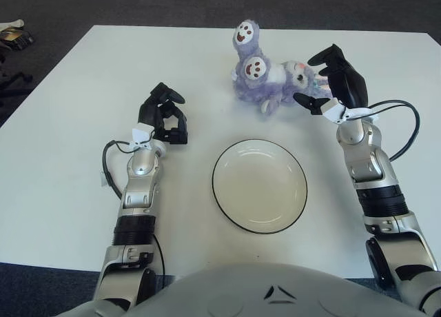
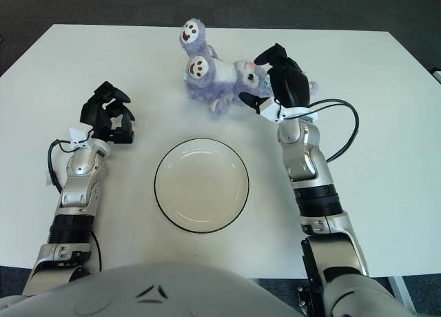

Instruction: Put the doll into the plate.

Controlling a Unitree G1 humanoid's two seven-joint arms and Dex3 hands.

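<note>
Fingers (image 1: 324,56) of the right hand (image 1: 335,83) are being spread around the doll (image 1: 269,79) at upper centre, perhaps touching it, nothing gripped; the plate (image 1: 259,186) is lying mid-frame; the left hand (image 1: 164,116) is being kept curled, holding nothing, left of it.

Right hand (image 2: 275,79) spreads its fingers (image 2: 265,55) over the doll (image 2: 217,79), beyond the plate (image 2: 201,185)

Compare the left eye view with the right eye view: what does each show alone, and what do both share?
Left eye only: clutter on the floor past the table's far left corner.
Right eye only: a long run of the table's right edge.
Both: the doll lying beyond the empty plate, the right hand with fingers spread beside the doll, and the left hand left of the plate.
</note>
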